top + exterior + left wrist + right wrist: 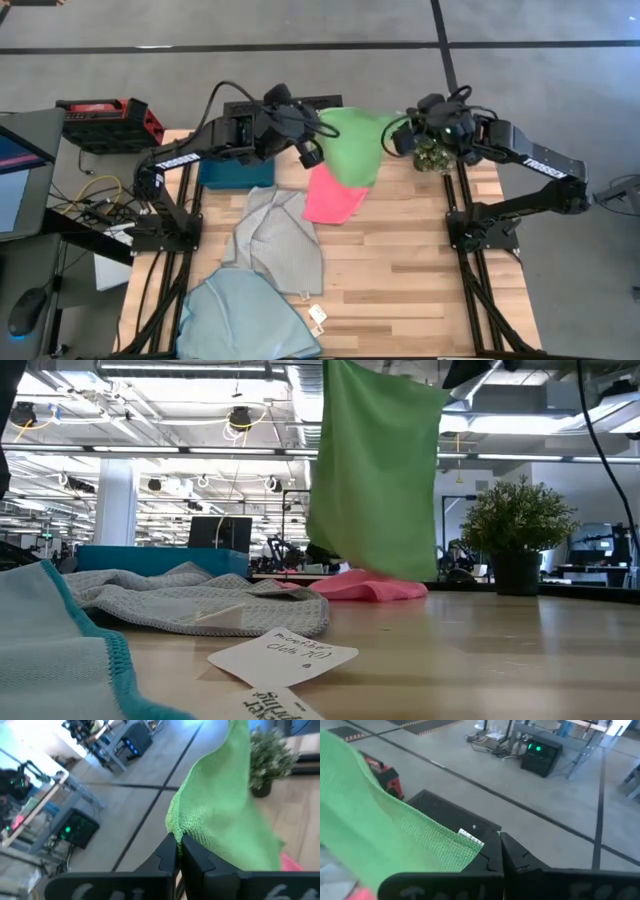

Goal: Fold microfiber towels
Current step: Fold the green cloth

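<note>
Currently, the light blue towel (245,318) lies crumpled at the near left corner of the bench (420,260). Just beyond it, the pale grey towel (275,240) lies rumpled, with its near edge touching the blue one. A dark teal tray (235,174) sits at the far left of the bench, partly under the left arm.

The left claw (310,152) is raised over the far edge of the bench, fully closed on one top corner of the green towel (352,145). That towel hangs in the air between the two claws, its lower edge draping down to the pink towel (333,197), which lies bunched on the bench near the far centre.

The right claw (398,138) is raised at the far right, fully closed on the other top corner of the green towel. A small potted plant (433,155) stands on the bench just below the right claw.

Two paper tags (318,317) lie near the blue towel.
</note>
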